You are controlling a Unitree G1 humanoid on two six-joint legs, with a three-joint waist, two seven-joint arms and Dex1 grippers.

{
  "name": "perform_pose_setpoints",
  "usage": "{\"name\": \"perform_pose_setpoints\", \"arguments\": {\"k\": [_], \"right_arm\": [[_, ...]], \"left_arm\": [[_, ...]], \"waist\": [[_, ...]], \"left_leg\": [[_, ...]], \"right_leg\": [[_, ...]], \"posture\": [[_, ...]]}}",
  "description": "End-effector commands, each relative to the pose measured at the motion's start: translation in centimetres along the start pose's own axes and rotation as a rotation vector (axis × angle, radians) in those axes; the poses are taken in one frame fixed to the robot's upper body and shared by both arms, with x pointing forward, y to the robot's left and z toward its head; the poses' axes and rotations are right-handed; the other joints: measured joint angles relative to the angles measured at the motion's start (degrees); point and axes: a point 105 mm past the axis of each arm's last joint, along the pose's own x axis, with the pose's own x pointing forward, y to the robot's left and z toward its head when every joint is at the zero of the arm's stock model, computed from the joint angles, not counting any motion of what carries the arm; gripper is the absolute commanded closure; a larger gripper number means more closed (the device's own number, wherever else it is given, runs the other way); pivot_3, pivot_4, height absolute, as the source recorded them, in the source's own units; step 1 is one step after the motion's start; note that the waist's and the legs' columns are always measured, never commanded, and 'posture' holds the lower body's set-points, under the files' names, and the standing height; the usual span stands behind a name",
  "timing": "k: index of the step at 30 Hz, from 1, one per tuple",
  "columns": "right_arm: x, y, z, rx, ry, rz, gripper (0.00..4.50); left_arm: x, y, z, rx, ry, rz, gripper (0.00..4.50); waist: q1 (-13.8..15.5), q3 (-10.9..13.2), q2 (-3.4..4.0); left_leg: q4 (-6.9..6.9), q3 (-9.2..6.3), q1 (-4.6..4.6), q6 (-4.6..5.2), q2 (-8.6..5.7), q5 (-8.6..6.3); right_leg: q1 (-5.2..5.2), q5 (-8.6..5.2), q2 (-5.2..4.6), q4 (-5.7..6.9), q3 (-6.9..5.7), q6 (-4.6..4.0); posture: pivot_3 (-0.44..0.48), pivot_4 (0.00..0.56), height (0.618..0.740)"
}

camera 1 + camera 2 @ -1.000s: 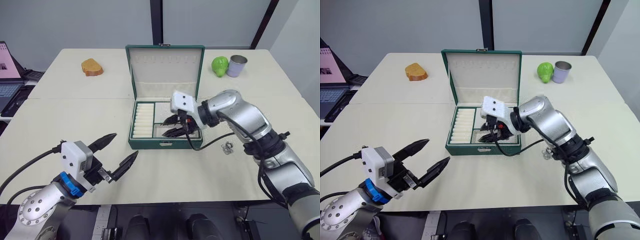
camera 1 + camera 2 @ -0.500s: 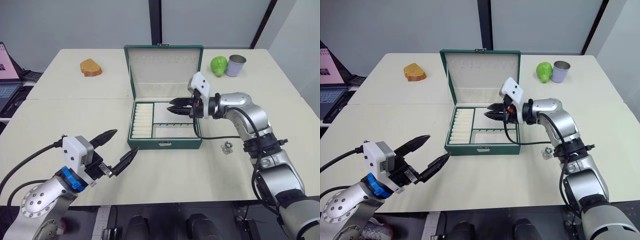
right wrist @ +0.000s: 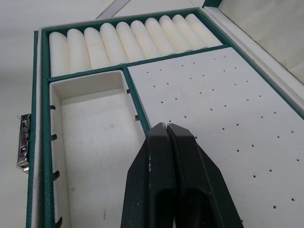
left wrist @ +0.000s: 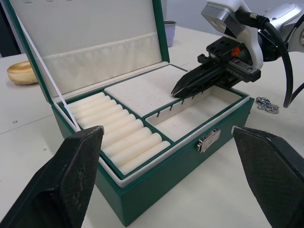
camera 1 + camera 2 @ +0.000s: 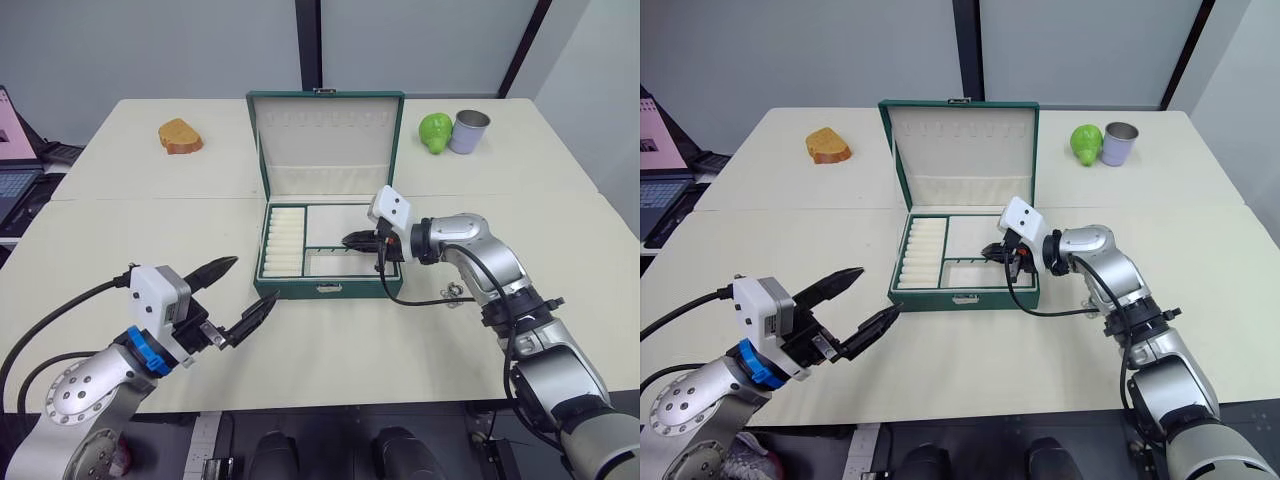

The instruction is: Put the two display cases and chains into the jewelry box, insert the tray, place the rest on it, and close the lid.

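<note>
The jewelry box (image 5: 330, 250) stands open at the centre of the tabletop (image 5: 120, 250), its lid (image 5: 327, 140) upright at the rear with the cream lining and hook row facing forward. The tray (image 4: 156, 111) is seated inside the box: ribbed ring-roll section on the robot's left, perforated flat panel at the rear right, recessed compartment at the front right behind the metal clasp (image 4: 209, 139). The right gripper (image 5: 352, 239) is over the tray, above the divider between the perforated panel and the front compartment, its fingers pressed together with nothing between them. The left gripper (image 5: 238, 290) hovers above the tabletop in front of and to the left of the box, fingers spread wide and empty. The rest (image 5: 453, 292), a small cluster of silvery loops, lies on the tabletop just right of the box's front corner. At the far side stand a bread piece (image 5: 180, 136), a green fruit (image 5: 436, 131) and a metal cup (image 5: 469, 131).
</note>
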Motion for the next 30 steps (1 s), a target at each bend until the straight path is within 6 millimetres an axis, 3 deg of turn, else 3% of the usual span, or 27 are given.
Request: {"name": "perform_pose_setpoints", "arguments": {"k": [1,3,5,11,14,18,21,25,30], "right_arm": [[-0.6,-0.4,1.5,0.021,-0.078,-0.010,4.47],[-1.5,-0.4,3.7,0.041,-0.194,0.011,4.47],[-3.0,-0.5,5.3,0.067,-0.270,0.032,4.04],[-7.7,-1.1,5.8,0.068,-0.311,-0.012,2.75],[-11.4,-2.2,3.9,0.086,-0.292,-0.137,1.98],[-14.3,-2.4,0.8,0.106,-0.217,-0.256,0.92],[-16.0,-2.3,-2.2,0.138,-0.143,-0.318,0.03],[-18.6,-2.1,-5.8,0.184,-0.106,-0.433,0.03],[-19.9,-0.9,-9.4,0.234,-0.081,-0.494,0.03]], "left_arm": [[0.2,-0.2,0.6,0.011,-0.016,-0.019,0.00],[0.3,0.1,0.6,0.015,-0.013,-0.020,0.00],[0.4,0.4,0.8,0.016,-0.012,-0.018,0.00],[-0.1,2.4,0.8,-0.022,0.028,0.018,0.00],[-0.7,5.6,0.7,-0.001,0.050,0.103,0.00],[-1.9,9.2,0.0,0.009,0.078,0.203,0.00],[-2.6,10.6,-1.0,0.022,0.121,0.227,0.00],[-3.5,12.2,-2.1,0.039,0.148,0.266,0.00],[-3.8,13.0,-3.9,0.076,0.184,0.294,0.00]], "waist": [[0.01,0.00,0.00],[0.00,0.01,0.00],[0.03,0.02,0.01],[0.41,0.02,0.01],[1.03,0.02,0.00],[1.02,0.03,-0.01],[0.87,0.03,-0.01],[0.90,0.03,-0.01],[1.03,0.03,-0.01]], "left_leg": [[0.00,0.00,0.00,0.00,0.00,0.00],[0.00,-0.01,-0.02,0.00,0.00,0.00],[0.00,-0.01,-0.06,0.00,-0.01,0.00],[-0.01,-0.01,-0.06,0.01,-0.01,-0.01],[-0.01,-0.03,-0.06,0.01,-0.02,-0.01],[-0.01,0.02,-0.06,0.01,-0.06,-0.01],[-0.02,0.04,-0.06,0.01,-0.05,-0.01],[-0.04,0.09,-0.06,0.01,-0.04,-0.01],[-0.01,0.10,-0.05,0.00,-0.04,0.00]], "right_leg": [[0.00,0.00,0.00,0.00,-0.01,0.00],[-0.01,0.00,0.00,0.00,0.00,0.00],[-0.03,0.00,0.00,0.00,-0.02,0.00],[-0.03,0.00,-0.01,-0.03,-0.01,0.00],[-0.01,0.00,-0.01,-0.04,-0.03,0.00],[-0.02,0.00,-0.02,-0.05,0.01,0.00],[-0.06,0.00,0.00,-0.07,0.04,0.00],[-0.07,0.00,0.01,-0.08,0.09,0.00],[0.00,0.00,0.00,-0.09,0.05,0.01]], "posture": [[0.000,0.150,0.740],[0.000,0.150,0.740],[0.000,0.150,0.740],[0.000,0.150,0.740],[0.000,0.150,0.740],[0.000,0.150,0.740],[0.000,0.150,0.740],[0.000,0.150,0.740],[0.000,0.150,0.740]]}}
